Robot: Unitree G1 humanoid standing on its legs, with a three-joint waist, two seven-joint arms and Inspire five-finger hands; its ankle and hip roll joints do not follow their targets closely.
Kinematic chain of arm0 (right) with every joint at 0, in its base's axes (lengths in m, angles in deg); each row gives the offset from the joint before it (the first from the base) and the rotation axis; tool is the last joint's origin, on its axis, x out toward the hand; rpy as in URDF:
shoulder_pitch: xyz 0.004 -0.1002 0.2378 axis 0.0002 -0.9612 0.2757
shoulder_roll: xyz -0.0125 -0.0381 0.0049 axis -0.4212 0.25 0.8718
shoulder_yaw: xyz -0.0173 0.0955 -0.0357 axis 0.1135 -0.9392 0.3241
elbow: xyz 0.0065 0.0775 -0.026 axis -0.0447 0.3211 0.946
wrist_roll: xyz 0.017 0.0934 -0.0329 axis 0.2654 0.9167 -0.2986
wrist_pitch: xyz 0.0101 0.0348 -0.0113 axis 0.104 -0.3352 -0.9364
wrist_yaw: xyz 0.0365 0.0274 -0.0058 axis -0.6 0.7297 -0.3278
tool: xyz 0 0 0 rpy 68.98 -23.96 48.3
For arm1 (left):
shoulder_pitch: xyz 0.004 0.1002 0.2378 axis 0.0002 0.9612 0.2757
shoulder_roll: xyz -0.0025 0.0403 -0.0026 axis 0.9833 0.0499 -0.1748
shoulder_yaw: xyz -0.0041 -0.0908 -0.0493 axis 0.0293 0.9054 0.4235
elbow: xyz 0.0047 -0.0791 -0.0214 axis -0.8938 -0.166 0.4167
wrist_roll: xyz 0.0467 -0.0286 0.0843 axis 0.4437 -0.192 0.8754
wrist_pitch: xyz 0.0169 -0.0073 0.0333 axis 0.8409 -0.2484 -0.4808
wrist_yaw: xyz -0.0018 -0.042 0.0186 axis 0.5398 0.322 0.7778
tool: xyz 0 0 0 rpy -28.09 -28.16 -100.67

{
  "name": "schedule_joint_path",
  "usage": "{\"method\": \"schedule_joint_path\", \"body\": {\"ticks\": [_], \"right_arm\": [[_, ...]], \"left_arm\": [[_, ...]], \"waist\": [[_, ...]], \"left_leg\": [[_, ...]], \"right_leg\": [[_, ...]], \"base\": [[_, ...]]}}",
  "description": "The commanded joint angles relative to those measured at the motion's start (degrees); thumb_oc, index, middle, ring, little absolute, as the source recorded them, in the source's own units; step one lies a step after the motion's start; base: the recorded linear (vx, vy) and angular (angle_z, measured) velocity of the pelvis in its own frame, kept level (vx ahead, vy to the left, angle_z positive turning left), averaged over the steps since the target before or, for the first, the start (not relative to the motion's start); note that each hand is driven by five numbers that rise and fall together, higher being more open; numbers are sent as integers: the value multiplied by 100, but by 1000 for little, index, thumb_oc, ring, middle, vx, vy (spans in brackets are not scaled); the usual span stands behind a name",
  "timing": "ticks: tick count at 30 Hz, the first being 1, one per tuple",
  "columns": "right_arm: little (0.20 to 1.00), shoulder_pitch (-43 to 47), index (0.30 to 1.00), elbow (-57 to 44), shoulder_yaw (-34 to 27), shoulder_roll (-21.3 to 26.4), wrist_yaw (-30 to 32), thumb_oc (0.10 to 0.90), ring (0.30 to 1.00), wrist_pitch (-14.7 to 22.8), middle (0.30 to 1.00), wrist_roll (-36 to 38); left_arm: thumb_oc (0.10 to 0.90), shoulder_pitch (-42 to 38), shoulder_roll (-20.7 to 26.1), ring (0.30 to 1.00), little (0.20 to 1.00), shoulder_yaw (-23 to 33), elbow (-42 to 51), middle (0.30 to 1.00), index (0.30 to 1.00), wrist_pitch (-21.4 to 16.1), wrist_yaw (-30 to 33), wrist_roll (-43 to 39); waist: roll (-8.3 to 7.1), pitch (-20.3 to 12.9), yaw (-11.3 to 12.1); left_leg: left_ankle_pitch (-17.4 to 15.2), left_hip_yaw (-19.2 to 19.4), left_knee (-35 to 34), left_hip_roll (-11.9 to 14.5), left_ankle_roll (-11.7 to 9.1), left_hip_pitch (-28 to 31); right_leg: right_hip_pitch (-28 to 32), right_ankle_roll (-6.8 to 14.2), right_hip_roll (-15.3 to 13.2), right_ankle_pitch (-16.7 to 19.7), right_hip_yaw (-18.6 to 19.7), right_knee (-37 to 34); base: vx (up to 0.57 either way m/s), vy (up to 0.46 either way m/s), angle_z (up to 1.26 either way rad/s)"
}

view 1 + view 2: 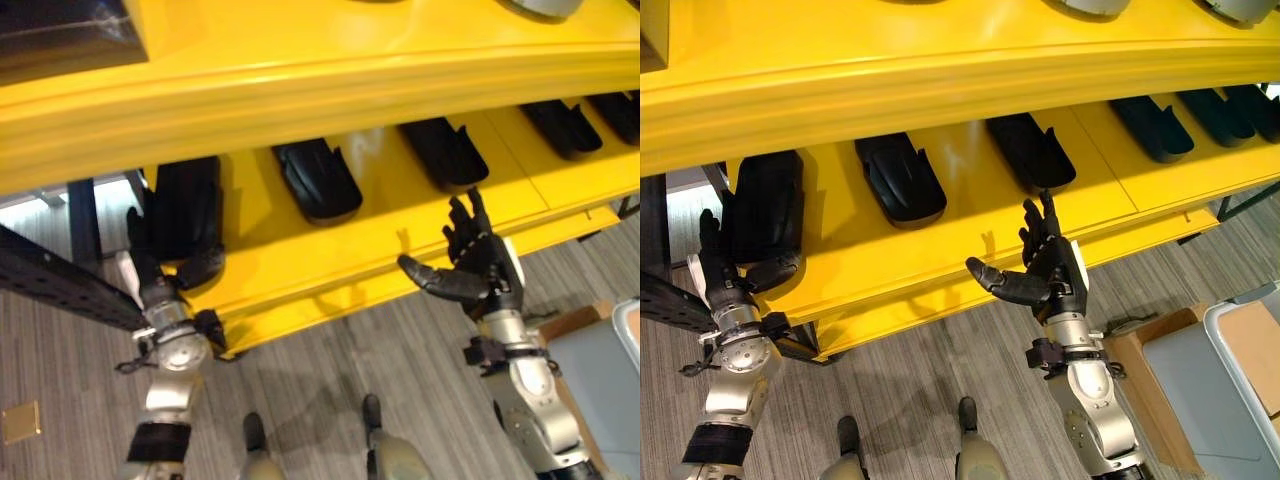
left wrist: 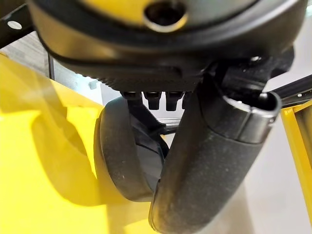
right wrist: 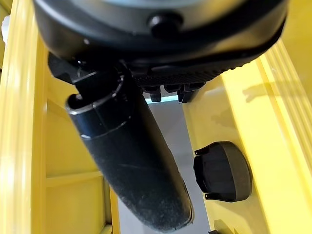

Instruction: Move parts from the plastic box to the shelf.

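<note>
A yellow shelf holds several black moulded parts in a row, among them one and another. At its left end lies a larger black part. My left hand stands against that part's near end, fingers straight up along its side and thumb resting on its lower edge. My right hand hovers open in front of the shelf's front lip with nothing in it; past its thumb a black part lies on the shelf. A grey plastic box stands on the floor at the lower right.
A second yellow shelf overhangs the lower one and carries a dark object at the left. A black frame beam runs beside my left arm. A cardboard box sits against the plastic box. A brass plate is set in the floor.
</note>
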Motion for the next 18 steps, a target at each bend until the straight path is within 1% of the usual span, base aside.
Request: {"method": "schedule_joint_path", "body": {"ticks": [1, 9, 18], "right_arm": [[1000, 307, 1000, -835, -489, 34, -5, 900, 1000, 587, 1000, -138], [1000, 238, 1000, -870, -543, 5, 17, 900, 1000, 582, 1000, -170], [1000, 230, 1000, -867, -573, -19, 17, 900, 1000, 551, 1000, -194]], "left_arm": [[900, -312, 184, 1000, 1000, 573, -301, 1000, 1000, -395, 96, -392], [900, -200, 154, 1000, 1000, 666, -314, 1000, 1000, -387, 101, -433], [900, -161, 144, 1000, 1000, 622, -1, 1000, 1000, -421, 59, -337]], "waist": [[-34, -140, 55], [-64, -121, 80], [-16, -144, 79]], "left_leg": [[-192, 68, -40, -27, 243, 413], [-203, 56, -40, -30, 243, 416], [-237, 54, -40, -40, 249, 459]], "right_leg": [[169, -104, 121, -165, 56, 221], [194, -111, 126, -170, 41, 198], [242, -119, 115, -191, 22, 198]], "base": [[0, 0, 0], [0, 0, 0], [0, 0, 0]]}}
